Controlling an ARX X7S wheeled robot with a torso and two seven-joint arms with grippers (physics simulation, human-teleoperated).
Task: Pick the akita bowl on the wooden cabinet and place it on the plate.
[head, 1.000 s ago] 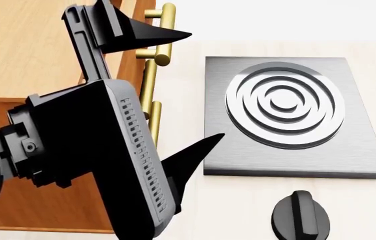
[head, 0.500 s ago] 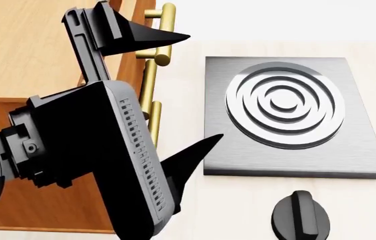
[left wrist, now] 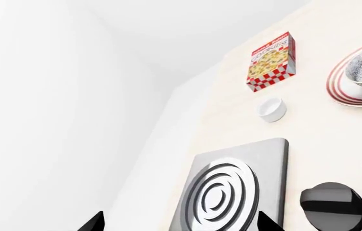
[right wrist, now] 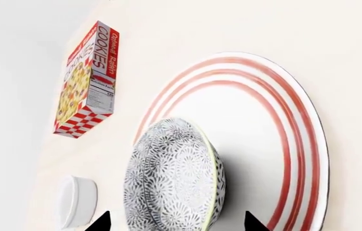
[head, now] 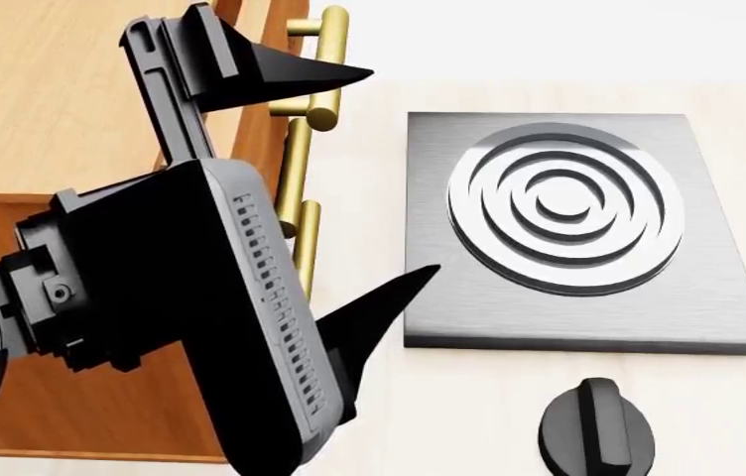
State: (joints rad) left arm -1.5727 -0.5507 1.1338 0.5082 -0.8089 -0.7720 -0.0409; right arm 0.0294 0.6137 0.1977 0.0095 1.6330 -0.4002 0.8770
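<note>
Small round akita bowl (right wrist: 174, 178), white with dark blue-grey speckles all over its inside. Sitting on the white plate (right wrist: 296, 144) with thin red rings, on the pale worktop (right wrist: 232, 29). Right tool (right wrist: 175, 222) spread wide, one tip each side of the bowl, not touching. Left tool (head: 346, 188) wide too, holding nothing, beside the wooden cabinet (head: 43, 89).

Akita bowl (right wrist: 171, 178): speckled inside facing camera, over the plate's white centre, between the two dark fingertips (right wrist: 101, 222) of the right tool (right wrist: 175, 222); contact not visible.
Plate (right wrist: 296, 139): red rings, on pale worktop (right wrist: 245, 29).
Cookie box (right wrist: 86, 79): near plate.
White cup (right wrist: 78, 201): beside bowl, off plate.
</note>
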